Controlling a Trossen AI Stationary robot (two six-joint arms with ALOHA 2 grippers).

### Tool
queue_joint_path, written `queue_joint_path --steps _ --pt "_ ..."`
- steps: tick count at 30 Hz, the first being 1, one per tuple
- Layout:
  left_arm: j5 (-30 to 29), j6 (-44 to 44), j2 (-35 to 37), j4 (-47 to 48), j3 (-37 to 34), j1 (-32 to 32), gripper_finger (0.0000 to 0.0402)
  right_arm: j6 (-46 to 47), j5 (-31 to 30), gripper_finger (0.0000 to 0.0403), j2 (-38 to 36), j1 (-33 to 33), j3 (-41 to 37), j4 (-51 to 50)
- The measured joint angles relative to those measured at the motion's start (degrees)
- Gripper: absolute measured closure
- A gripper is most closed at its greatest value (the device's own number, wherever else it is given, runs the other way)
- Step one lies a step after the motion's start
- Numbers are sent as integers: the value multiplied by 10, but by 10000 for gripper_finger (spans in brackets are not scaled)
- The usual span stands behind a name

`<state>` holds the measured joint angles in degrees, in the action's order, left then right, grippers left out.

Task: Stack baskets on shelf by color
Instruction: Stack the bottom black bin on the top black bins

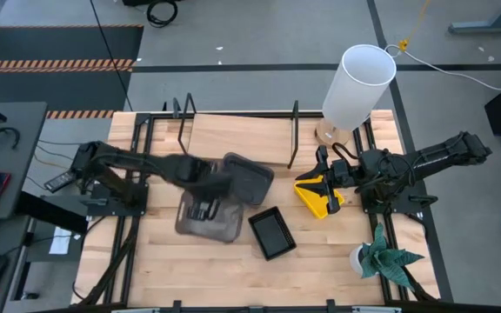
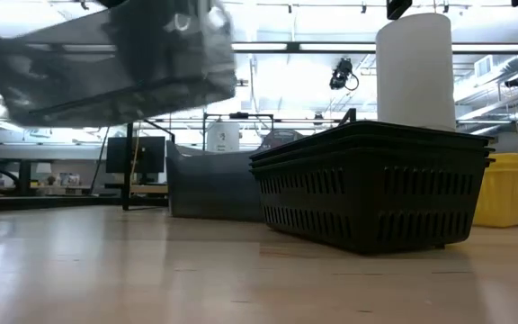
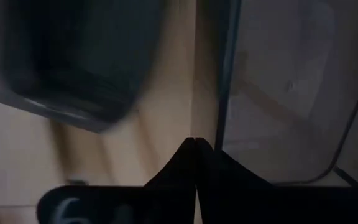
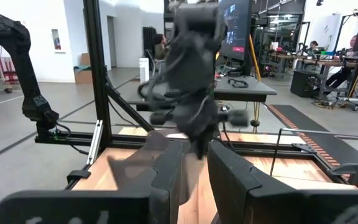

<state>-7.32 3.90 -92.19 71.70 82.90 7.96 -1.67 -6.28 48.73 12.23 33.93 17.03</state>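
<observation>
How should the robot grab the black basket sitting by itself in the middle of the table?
Pinch one of the rim walls of the black basket from straight above. It lies flat with its open side up, so the thin upper edge offers the fingers a lip to close over. Its front sides look free; the grey basket carried by the left gripper is close on the other side.

Grey basket; black mesh basket; yellow basket.
</observation>
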Motion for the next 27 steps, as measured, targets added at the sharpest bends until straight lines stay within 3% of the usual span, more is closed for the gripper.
queue_joint_path --steps 12,23,27 --pt "-109 195 1 -80 121 -135 390 0 5 320 0 0 0 -4" --pt "-81 312 -5 -214 77 -190 391 0 6 320 0 1 0 -10" --pt "-91 348 -5 -212 48 -196 392 4 16 320 0 2 0 -10"
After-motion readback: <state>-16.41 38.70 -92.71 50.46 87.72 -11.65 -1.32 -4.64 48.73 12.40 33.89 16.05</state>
